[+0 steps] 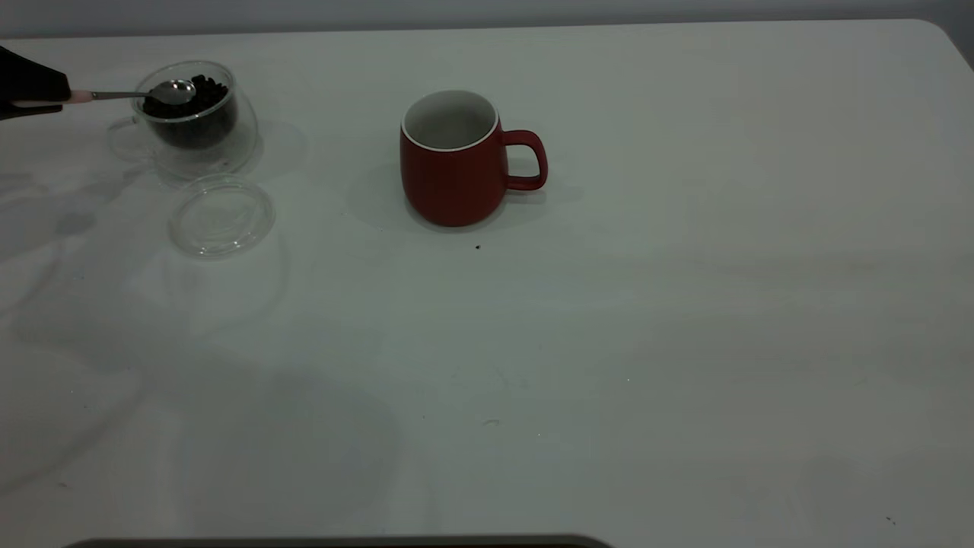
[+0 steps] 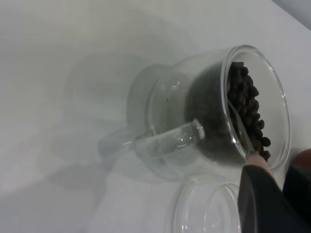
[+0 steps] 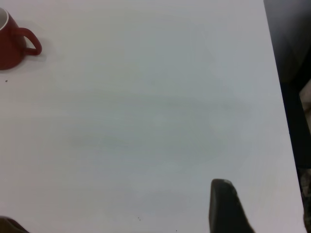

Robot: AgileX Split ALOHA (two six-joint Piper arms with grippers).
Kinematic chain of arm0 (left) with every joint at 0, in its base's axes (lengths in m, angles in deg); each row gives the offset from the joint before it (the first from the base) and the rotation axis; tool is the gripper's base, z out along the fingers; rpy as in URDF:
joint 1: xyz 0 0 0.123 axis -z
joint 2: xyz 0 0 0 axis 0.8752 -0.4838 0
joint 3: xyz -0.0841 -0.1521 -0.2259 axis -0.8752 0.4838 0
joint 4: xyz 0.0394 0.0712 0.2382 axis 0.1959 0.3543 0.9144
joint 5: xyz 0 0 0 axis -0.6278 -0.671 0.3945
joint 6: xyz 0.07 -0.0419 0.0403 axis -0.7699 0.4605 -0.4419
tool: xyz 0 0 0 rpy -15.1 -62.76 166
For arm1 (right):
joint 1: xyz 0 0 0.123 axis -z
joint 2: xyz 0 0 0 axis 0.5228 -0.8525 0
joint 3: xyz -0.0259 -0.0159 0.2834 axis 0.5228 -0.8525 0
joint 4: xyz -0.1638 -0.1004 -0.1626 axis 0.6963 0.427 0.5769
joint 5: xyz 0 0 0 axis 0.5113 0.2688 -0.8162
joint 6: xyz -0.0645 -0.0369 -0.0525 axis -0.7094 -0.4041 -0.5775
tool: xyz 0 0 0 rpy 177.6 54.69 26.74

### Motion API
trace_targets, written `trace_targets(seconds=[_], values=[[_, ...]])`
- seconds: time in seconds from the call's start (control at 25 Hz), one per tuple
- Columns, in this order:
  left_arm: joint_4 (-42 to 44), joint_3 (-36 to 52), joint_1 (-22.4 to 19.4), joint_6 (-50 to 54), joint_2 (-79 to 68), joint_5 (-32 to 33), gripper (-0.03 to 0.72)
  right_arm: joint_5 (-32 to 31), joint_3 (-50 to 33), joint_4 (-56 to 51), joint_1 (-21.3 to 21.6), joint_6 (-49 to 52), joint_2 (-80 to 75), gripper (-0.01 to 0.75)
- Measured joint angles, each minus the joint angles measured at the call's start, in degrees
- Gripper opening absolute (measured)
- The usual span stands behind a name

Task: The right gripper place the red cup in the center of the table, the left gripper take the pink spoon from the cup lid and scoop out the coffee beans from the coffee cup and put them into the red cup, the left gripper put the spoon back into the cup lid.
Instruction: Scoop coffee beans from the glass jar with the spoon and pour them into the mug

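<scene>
My left gripper [image 1: 34, 95] is at the table's far left edge, shut on the pink handle of the pink spoon [image 1: 171, 92]. The spoon's metal bowl rests over the coffee beans [image 1: 199, 90] at the mouth of the clear glass coffee cup [image 1: 199, 133]. In the left wrist view my gripper [image 2: 279, 194] holds the spoon [image 2: 241, 131], which reaches over the beans [image 2: 248, 104] in the coffee cup [image 2: 189, 121]. The cup lid [image 1: 221, 215] lies bare in front of the coffee cup. The red cup [image 1: 455, 164] stands upright mid-table, handle to the right. My right gripper [image 3: 116, 221] is open, off to the right.
The white table [image 1: 647, 342] carries a small dark speck [image 1: 478, 246] just in front of the red cup. In the right wrist view the red cup [image 3: 12, 43] is far from my gripper, and the table's edge [image 3: 279, 97] runs along one side.
</scene>
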Motion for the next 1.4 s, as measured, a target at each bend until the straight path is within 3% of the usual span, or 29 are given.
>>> trace_targets(seconds=[0.84, 1.4], values=[[2.38, 0.00, 0.12, 0.71, -0.04, 0.94, 0.119, 0.00, 0.00, 0.00, 0.00, 0.00, 0.00, 0.415], [1.94, -0.09, 2.75, 2.57, -2.22, 0.82, 0.119, 0.00, 0.00, 0.00, 0.00, 0.00, 0.00, 0.415]])
